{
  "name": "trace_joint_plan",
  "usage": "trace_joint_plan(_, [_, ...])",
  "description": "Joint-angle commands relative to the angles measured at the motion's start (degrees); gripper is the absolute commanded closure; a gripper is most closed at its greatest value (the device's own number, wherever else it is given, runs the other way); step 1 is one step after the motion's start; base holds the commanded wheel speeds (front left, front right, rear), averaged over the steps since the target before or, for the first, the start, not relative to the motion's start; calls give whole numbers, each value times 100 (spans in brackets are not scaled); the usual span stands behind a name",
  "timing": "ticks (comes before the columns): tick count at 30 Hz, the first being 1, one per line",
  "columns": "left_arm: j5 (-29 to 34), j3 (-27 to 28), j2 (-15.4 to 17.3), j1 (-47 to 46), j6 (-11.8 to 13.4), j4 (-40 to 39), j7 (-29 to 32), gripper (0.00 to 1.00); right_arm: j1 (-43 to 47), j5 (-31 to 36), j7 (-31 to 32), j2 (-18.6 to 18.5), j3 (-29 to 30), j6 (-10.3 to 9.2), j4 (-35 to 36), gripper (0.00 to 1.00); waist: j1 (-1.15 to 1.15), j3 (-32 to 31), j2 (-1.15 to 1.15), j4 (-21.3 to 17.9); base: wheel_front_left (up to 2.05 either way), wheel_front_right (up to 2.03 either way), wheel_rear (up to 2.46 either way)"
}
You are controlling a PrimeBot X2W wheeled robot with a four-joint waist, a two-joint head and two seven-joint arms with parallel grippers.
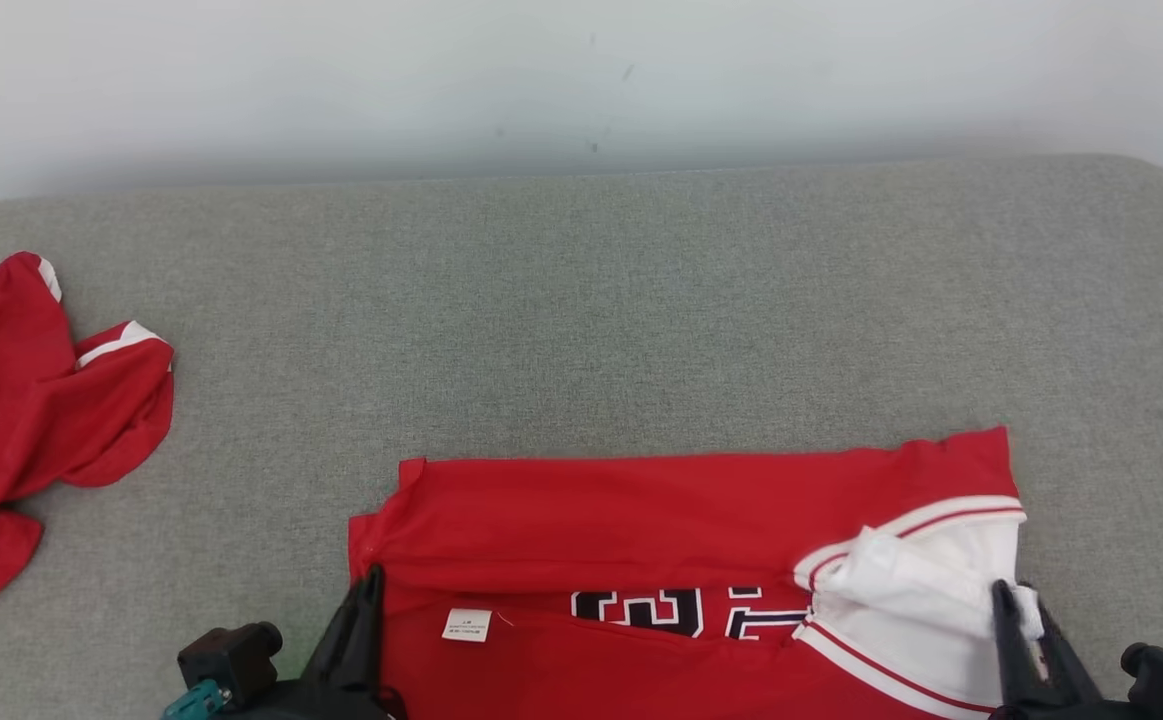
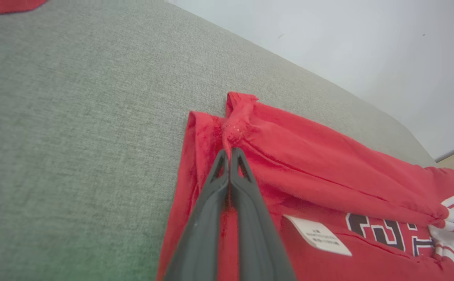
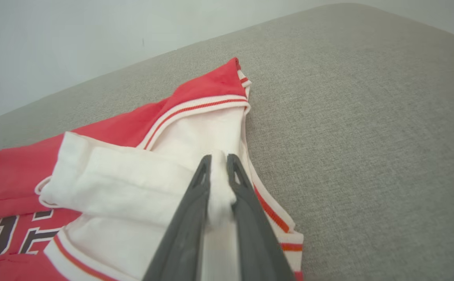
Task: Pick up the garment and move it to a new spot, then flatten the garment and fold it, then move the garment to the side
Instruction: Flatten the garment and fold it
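The garment [image 1: 661, 520] is a red jersey with dark lettering and a white lining with red-striped trim. It lies in a flat band near the front edge of the grey cushion [image 1: 581, 320], its far part doubled over toward me. My left gripper [image 1: 373, 575] is at its left edge, fingers pressed together on a pinch of red cloth [image 2: 234, 132]. My right gripper [image 1: 1006, 590] is at the right end, and a bunch of the white lining [image 3: 219, 195] sits between its nearly closed fingers [image 3: 184, 234]. A white label [image 1: 467, 624] shows on the front layer.
A second red garment [image 1: 31, 400] with white trim lies crumpled at the cushion's far left. A pale wall [image 1: 581, 80] rises behind the cushion. Bare grey fabric stretches behind and to the right of the jersey.
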State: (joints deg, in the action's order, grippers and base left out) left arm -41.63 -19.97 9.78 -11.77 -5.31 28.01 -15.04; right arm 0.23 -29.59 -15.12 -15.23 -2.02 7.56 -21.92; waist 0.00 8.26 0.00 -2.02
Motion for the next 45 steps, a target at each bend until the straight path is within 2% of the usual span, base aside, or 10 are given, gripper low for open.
trace_joint_plan(1, [142, 75, -4, 72, 30, -25, -16, 0, -56, -29, -5, 25, 19, -12, -14, 0, 0, -11, 0, 11, 0, 0, 0])
trace_joint_plan(8, [1286, 825, -117, 325, 221, -759, -17, 0, -205, 89, -5, -127, 82, -12, -33, 0, 0, -101, 0, 53, 0, 0, 0])
trace_joint_plan(15, [2462, 1613, -443, 888, 185, -1527, -17, 0, -589, 363, 242, -384, -188, -12, -555, 0, 0, -224, 0, 111, 0, 0, 0])
trace_joint_plan(22, [2835, 1856, -645, 1148, 130, -1583, -16, 0, -846, 503, 648, -491, -349, -12, -1134, 0, 0, -296, 0, 250, 0, 0, 0])
trace_joint_plan(30, [3087, 1961, -692, 1267, 78, -1586, -17, 0, -932, 338, 1027, -454, -476, -12, -1614, 0, 0, -333, 0, 376, 0, 0, 0])
trace_joint_plan(31, [3072, 1947, -692, 1290, 81, -1580, -17, 0, -939, 294, 1082, -448, -525, -12, -1645, 22, 0, -343, 0, 383, 0, 0, 0])
trace_joint_plan(32, [3046, 1933, -693, 1306, 91, -1573, -16, 0, -946, 256, 1143, -451, -588, -11, -1667, 56, 0, -354, 0, 389, 0, 0, 0])
trace_joint_plan(33, [3036, 1922, -692, 1311, 100, -1570, -17, 0, -967, 225, 1138, -450, -630, -11, -1659, 100, 0, -368, 0, 392, 0, 0, 0])
trace_joint_plan(40, [2998, 1869, -693, 1409, 143, -1540, -17, 0, -1108, 31, 1145, -713, -609, -13, -1796, 100, 0, -482, 0, 344, 0, 0, 0])
trace_joint_plan(45, [3029, 1810, -693, 1377, 121, -1523, -17, 0, -1165, 59, 1044, -1163, -267, -15, -2132, 100, 0, -527, 0, 347, 0, 0, 0])
